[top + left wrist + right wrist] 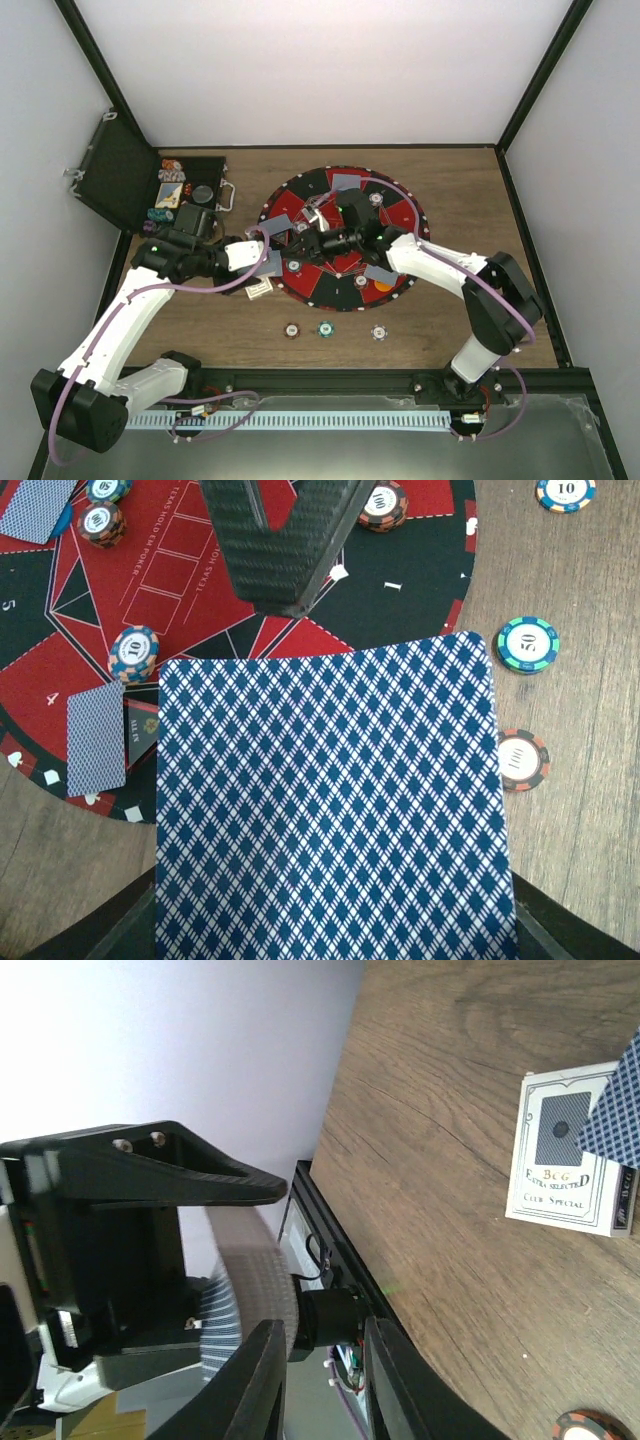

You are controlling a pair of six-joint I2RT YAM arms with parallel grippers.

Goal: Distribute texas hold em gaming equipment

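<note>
Pinching a deck of blue diamond-backed cards [330,800] by its two long edges, the left gripper [335,942] is closed on it. The deck is back up, with its long axis from 6 to 12 o'clock in the left wrist view and its far short edge over the round mat [400,590]. At 12 o'clock hangs the right gripper [325,1338], jaws a little apart and nothing between them. Four chips [133,652] and two flat cards [97,740] lie on the mat, three more chips on the table [590,820] at 3 o'clock.
</note>
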